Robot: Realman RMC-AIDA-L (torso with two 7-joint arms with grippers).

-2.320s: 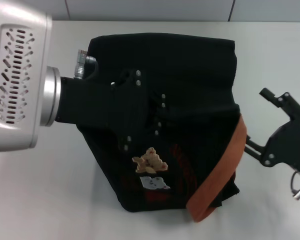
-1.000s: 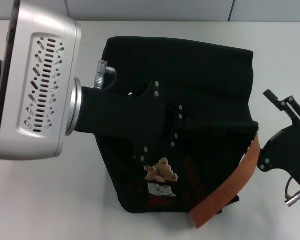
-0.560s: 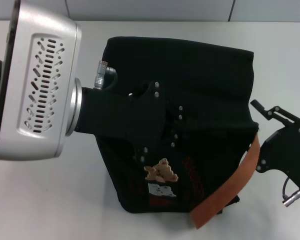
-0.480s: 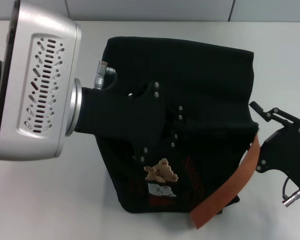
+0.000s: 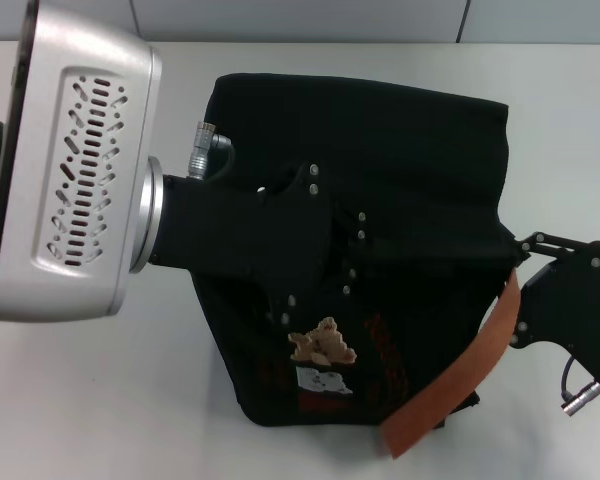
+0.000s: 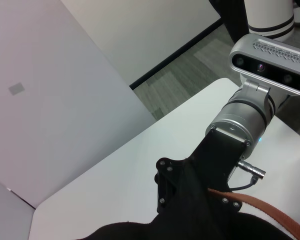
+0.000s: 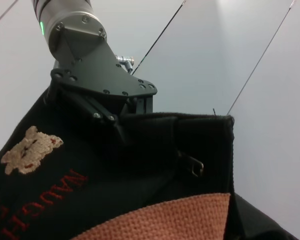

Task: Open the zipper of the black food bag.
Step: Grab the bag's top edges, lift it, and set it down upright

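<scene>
The right gripper point(image 5: 520, 262) has swung in over the last half second to the near right edge of the boxy black fabric food bag point(image 5: 410, 160) on the white table point(image 5: 100, 400), beside its orange-brown strap point(image 5: 460, 375); how far its fingers are apart, I cannot tell. The zipper's silver pull tab point(image 7: 194, 164) hangs just ahead of it, so a grasp looks imminent, while farther off the left gripper point(image 5: 345, 245) rests on the bag top, grip unclear.

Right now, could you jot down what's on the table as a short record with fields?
Bag: black food bag, lying on the white table
Decoration: bear patch on its near face
Strap: orange-brown strap by its right side
Left gripper: over the bag's middle
Right gripper: at the bag's right edge
Zipper pull: small metal tab near the bag's corner
</scene>
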